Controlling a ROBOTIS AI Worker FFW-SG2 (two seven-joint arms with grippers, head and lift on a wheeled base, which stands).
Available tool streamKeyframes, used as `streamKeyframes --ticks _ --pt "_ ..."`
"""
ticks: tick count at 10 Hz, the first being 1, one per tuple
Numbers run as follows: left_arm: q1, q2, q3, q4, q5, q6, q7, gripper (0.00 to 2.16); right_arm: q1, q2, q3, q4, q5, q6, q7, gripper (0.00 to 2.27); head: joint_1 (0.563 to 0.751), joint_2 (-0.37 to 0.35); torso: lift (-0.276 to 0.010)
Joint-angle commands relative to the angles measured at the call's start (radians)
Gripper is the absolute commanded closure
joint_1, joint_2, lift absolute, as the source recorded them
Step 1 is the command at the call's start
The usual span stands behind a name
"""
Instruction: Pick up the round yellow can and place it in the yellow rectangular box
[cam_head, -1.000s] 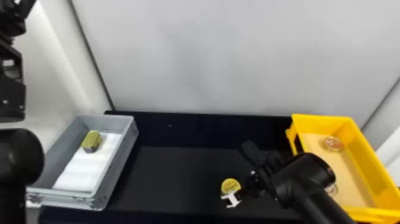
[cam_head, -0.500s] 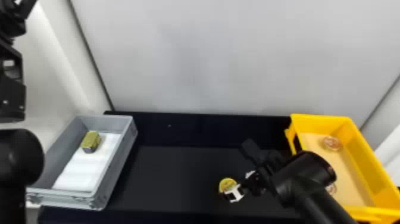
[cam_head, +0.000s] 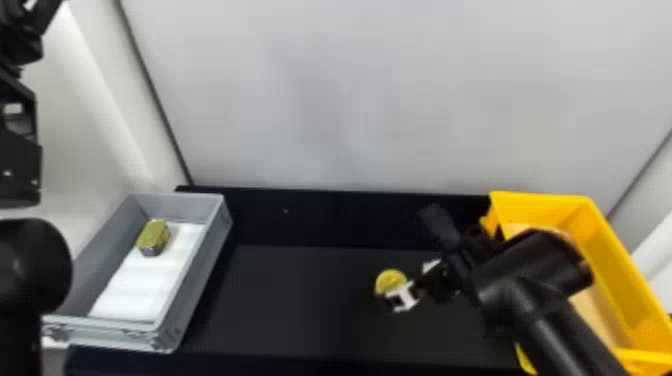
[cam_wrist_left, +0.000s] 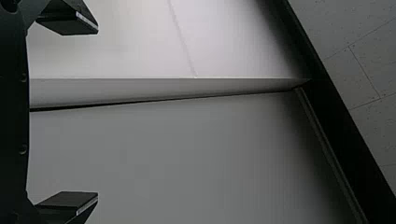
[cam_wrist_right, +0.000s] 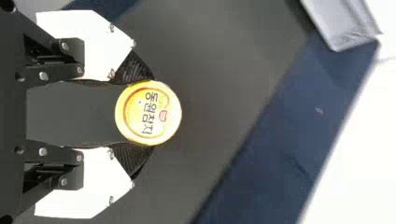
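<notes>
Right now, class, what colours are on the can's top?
The top is yellow, with dark print and a small red mark, clearest in the right wrist view.

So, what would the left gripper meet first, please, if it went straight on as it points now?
The left gripper would probably meet the pale wall first, though depth is unclear.

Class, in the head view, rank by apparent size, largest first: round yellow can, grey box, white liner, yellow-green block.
1. Grey box
2. White liner
3. Unranked: yellow-green block and round yellow can look about alike, the can being partly covered.
</notes>
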Motion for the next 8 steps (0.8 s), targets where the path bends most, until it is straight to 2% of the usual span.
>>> streamKeyframes --ticks 1,2,4,6,8 --pt "0.010 -0.001 0.009 -0.006 0.000 0.009 0.000 0.04 0.005 -0.016 -0.092 -0.290 0.063 0.120 -0.038 0.72 0.694 0.054 -0.003" --pt "0.011 -0.001 0.014 -0.007 0.000 0.011 -0.001 0.04 -0.017 -0.017 -0.133 -0.376 0.060 0.122 -0.099 0.71 0.694 0.054 -0.003" --pt "0.007 0.001 0.009 -0.009 0.002 0.017 -0.003 0.04 -0.061 -0.013 -0.211 -0.525 0.077 0.117 -0.156 0.71 0.694 0.054 -0.003" --pt "0.007 0.005 0.009 -0.009 0.000 0.020 -0.005 0.04 -0.097 -0.013 -0.233 -0.606 0.111 0.112 -0.187 0.71 0.694 0.054 -0.003" --pt "0.008 0.008 0.013 -0.013 0.000 0.023 -0.006 0.04 -0.123 -0.030 -0.270 -0.635 0.135 0.106 -0.216 0.71 0.694 0.054 -0.003"
